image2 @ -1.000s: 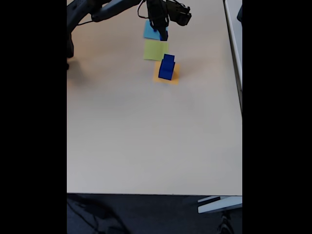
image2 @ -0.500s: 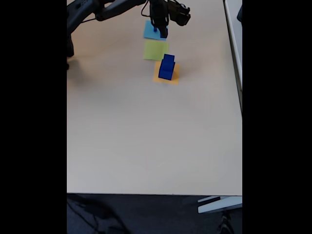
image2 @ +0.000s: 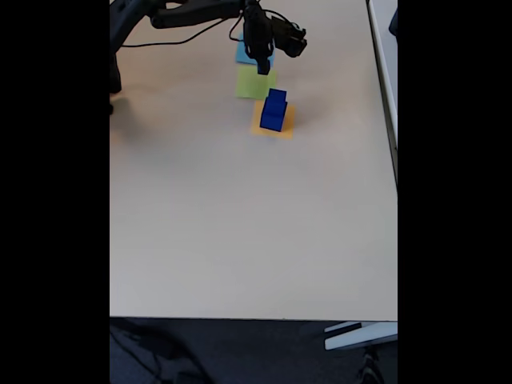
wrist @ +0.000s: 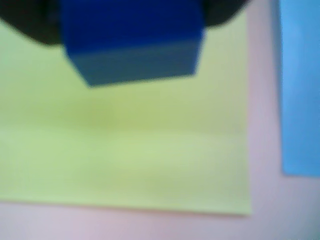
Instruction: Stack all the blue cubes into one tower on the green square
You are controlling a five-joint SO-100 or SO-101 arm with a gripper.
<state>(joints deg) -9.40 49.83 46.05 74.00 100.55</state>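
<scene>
- Overhead, the gripper (image2: 262, 67) hangs above the green square (image2: 254, 83), fingers clamped on a blue cube (wrist: 131, 42).
- Two more cubes (image2: 274, 110) sit stacked on the orange square (image2: 286, 122), just beside the green one.
- Pale blue square (wrist: 301, 85) lies nearby on the desk (image2: 248, 224).

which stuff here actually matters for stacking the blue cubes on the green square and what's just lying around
Part of the job:
- blue cube held in the gripper, above the green square
- two stacked blue cubes

Just lying about:
- orange square under the stacked cubes
- light-blue square
- table
</scene>
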